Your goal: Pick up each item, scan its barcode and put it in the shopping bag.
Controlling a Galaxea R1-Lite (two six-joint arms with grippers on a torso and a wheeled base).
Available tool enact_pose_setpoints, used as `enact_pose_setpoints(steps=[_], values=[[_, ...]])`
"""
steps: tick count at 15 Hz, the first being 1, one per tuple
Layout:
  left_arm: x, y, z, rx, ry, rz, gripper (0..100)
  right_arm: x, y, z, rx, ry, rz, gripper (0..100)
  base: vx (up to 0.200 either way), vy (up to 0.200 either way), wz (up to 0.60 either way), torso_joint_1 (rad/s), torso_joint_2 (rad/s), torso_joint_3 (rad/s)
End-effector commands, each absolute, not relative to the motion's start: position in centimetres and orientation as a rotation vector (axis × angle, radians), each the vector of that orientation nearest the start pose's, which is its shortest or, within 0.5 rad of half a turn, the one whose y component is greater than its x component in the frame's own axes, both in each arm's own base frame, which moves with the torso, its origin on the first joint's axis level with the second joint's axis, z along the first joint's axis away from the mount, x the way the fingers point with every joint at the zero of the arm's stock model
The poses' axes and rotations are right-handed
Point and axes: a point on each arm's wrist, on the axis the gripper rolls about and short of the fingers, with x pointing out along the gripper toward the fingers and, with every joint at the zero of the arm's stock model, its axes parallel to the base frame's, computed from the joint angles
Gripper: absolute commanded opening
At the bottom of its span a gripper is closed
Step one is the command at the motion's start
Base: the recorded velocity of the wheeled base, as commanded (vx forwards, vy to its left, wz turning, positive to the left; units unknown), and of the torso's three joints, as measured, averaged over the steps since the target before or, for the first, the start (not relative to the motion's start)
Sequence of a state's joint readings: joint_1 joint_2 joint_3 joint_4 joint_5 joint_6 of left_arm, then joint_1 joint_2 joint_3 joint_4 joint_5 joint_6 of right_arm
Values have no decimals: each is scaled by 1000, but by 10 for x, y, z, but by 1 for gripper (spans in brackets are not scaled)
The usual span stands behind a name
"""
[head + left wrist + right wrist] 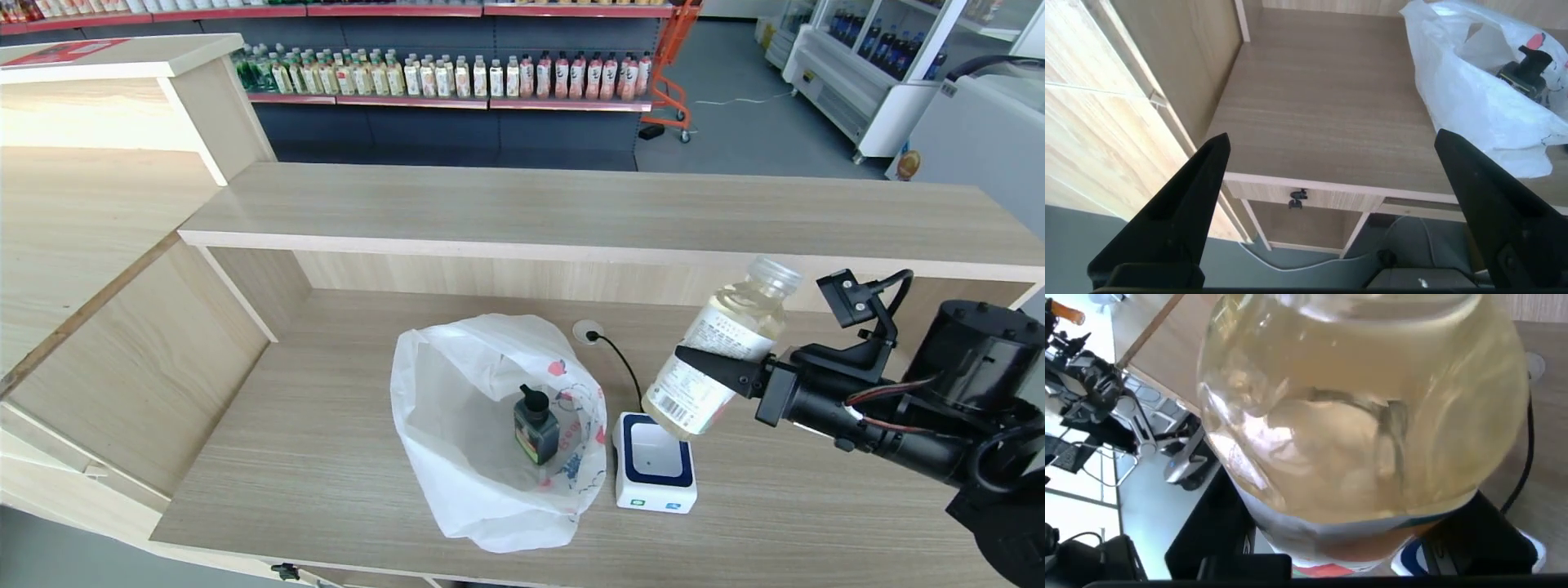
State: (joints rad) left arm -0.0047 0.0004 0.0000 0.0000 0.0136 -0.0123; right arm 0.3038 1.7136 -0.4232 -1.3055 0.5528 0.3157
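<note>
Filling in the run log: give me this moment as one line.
right end effector: shut on bottle, tilted over scanner | left end effector: open, empty | bag: dark bottle inside | step: scanning

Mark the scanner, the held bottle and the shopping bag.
scanner (653, 461): head view, white top face.
bottle (725, 333): head view, on its label.
shopping bag (482, 506): head view, near white wall.

Bottle (718, 359) above the scanner (655, 474), which sits just right of bag (445, 474).

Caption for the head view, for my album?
Right end effector holds a bottle over the scanner beside the bag.
</note>
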Motion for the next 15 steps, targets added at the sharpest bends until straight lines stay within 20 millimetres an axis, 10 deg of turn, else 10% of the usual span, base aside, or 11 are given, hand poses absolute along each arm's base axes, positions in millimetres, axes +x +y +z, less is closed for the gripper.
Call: enact_pose_setpoints(steps=[1, 15], values=[[-23, 0, 75, -12, 0, 11, 100, 232, 94, 167, 295, 93, 890, 0, 0, 200, 0, 7, 7, 2], [-23, 0, 75, -6, 0, 11, 100, 228, 121, 101, 203, 378, 899, 0, 0, 14, 0, 0, 0, 1]])
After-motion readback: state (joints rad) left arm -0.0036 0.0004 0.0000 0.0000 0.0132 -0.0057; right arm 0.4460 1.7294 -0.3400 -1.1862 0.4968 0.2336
